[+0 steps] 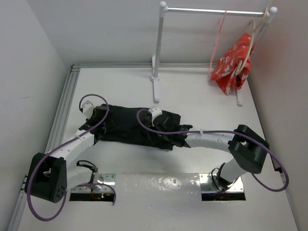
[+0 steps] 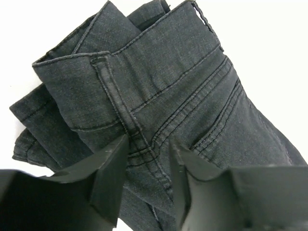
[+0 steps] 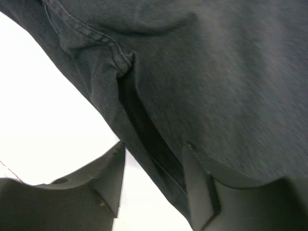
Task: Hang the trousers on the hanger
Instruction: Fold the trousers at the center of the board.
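I see the long black trousers of soft dark denim-like fabric (image 1: 130,127) lying crumpled in a flattened heap on the white desk (image 1: 192,91), about midway between the near and far edges and a little toward the left edge. Both arms reach over them from the near edge. The left gripper (image 2: 147,175) sits low over the left end of the heap. In its wrist view the two black fingers (image 2: 109,178) stand apart, with a stitched seam and a belt loop of the waist part running up through the gap, so its jaws are spread and clamp nothing. The right gripper (image 3: 153,182) is at the right part of the heap. Its fingers (image 3: 199,190) are also parted, with a folded edge of the dark cloth crossing between them and bare desk showing to the left of it. I cannot tell whether either fingertip touches the fabric. Toward the far right corner stands a white rail stand (image 1: 159,43). The thin pink-red wire hanger (image 1: 217,44) hangs bare from its bar, well apart from the trousers. Just to the right of it, a thicker pale beige hanger (image 1: 249,45) carries a red cloth with a white pattern (image 1: 233,65).
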`<state>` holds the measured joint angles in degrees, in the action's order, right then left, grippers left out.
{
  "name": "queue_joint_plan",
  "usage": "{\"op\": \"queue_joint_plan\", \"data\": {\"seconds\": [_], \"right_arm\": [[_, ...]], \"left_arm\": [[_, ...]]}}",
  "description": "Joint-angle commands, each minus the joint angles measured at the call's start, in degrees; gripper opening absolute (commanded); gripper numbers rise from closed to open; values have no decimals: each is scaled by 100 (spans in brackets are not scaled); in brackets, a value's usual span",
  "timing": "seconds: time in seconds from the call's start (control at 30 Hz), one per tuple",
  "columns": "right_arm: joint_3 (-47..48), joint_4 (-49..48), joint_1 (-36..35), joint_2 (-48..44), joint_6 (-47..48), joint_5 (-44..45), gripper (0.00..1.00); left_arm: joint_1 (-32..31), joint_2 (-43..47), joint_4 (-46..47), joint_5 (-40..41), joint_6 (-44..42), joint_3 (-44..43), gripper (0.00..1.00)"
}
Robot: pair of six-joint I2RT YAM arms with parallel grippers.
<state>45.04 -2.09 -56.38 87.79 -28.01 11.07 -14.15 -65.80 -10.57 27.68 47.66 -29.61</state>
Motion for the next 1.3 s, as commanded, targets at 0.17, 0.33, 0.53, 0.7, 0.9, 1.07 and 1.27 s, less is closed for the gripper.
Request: {"op": "queue_joint_plan", "data": {"seconds": [0.17, 0.33, 0.53, 0.7, 0.9, 1.07, 1.27], "right_arm": [[989, 51, -13, 976, 76, -667, 54], [1349, -11, -13, 1389, 41, -615, 44], [1420, -231, -13, 1654, -55, -563, 8], [771, -450, -31, 822, -82, -430, 0], [111, -143, -75, 459, -161, -791, 0], [-582, -309, -92, 151, -319, -790, 0], [-804, -398, -101, 98, -460, -765, 8]], "left_arm": [[44, 533, 371, -88, 7, 543, 9], [53, 515, 266, -8, 42, 465, 0], [44, 1015, -32, 61, 85, 210, 0], [53, 1622, -613, 369, 226, 166, 0], [53, 1983, -1140, 685, 410, 157, 0], [53, 2054, -1325, 774, 551, 306, 0], [53, 2351, -1869, 1194, 1270, 631, 0]]}}
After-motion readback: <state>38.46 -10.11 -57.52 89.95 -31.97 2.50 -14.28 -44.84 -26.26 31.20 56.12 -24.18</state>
